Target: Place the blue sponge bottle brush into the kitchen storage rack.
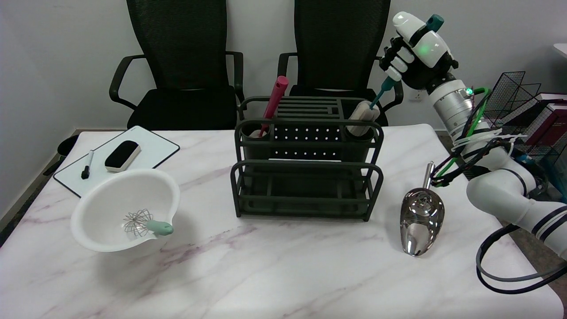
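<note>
The bottle brush has a teal handle (382, 92) and a pale sponge head (362, 118). My right hand (414, 51) grips the handle high above the dark green storage rack (305, 177), with the handle's top end sticking out above the hand. The brush slants down to the left, and its sponge head sits inside the rack's back right cup, partly hidden by the rim. A red utensil (274, 104) stands in the rack's back left cup.
A metal scoop (421, 217) lies right of the rack. A white bowl (110, 199) with a small whisk (148, 223) sits front left, behind it a whiteboard (155, 148) with eraser and marker. Wire baskets (522, 102) stand at the far right; two black chairs behind.
</note>
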